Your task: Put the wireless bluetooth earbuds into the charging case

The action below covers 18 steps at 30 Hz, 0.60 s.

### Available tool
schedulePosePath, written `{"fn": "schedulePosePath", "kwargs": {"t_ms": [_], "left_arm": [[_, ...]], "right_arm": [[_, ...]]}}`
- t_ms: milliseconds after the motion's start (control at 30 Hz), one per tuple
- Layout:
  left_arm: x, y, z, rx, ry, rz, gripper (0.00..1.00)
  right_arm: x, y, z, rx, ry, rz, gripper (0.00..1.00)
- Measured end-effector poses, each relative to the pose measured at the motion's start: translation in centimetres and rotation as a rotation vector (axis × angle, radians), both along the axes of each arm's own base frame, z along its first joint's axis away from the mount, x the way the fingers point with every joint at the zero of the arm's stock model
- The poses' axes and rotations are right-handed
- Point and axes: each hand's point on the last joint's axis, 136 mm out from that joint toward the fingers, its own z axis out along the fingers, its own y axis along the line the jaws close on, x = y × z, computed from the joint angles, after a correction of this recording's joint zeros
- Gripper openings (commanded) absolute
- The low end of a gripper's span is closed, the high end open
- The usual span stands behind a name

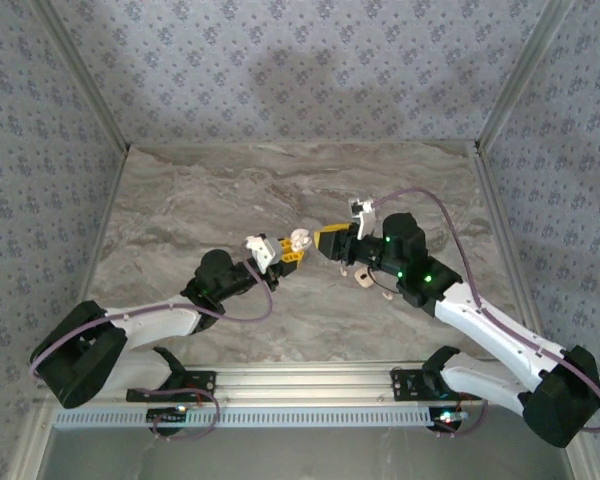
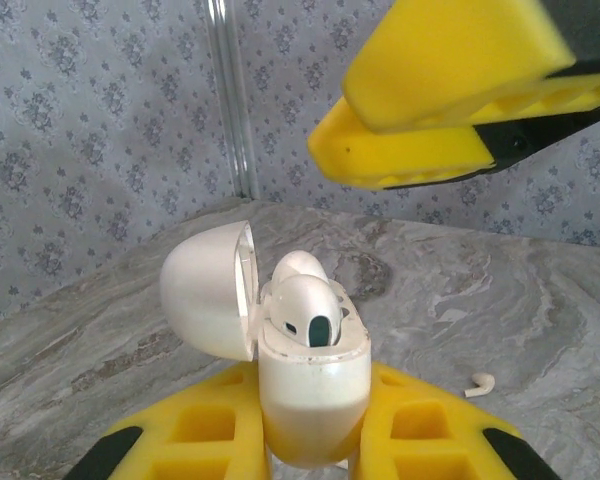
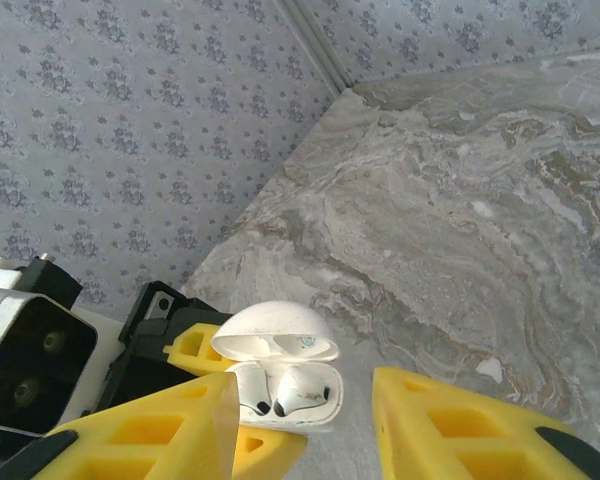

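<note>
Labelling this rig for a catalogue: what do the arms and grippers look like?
Left arm and right arm: white links, black joints, lilac cables; green lights on the right. Left gripper and right gripper: yellow fingers with square recesses, black backing.

Left tool [image 1: 285, 252] clamped shut — right tool [image 1: 330, 241] parted, their tips facing, nearly meeting.

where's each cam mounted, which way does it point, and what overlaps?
Top external: above and behind the bases, looking down on the table; both arms, left gripper and right gripper close together mid-table.
Left wrist: faces the back-right corner; own fingers clamp the charging case, right gripper's fingers overhead.
Right wrist: faces down toward the table's corner; own open fingers frame the case.
Shared: all three see the open case.
</note>
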Motion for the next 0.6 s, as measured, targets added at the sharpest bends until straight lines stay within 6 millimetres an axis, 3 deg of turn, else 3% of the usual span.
{"fn": "schedulePosePath", "kwargs": {"t_ms": [267, 400, 600], "left_arm": [[-1.2, -0.7, 0.7, -0.003, 0.004, -0.083, 0.11], [-1.5, -1.2, 1.9, -0.023, -0.007, -0.12, 0.11], [-2.0, -1.4, 1.9, -0.023, 0.003, -0.148, 0.11]], "right_arm": [[0.6, -1.6, -0.3, 0.023, 0.052, 0.061, 0.63], [0.2, -0.4, 0.1, 0.04, 0.078, 0.157, 0.67], [-0.6, 1.3, 0.5, 0.052, 0.104, 0.267, 0.68]]}}
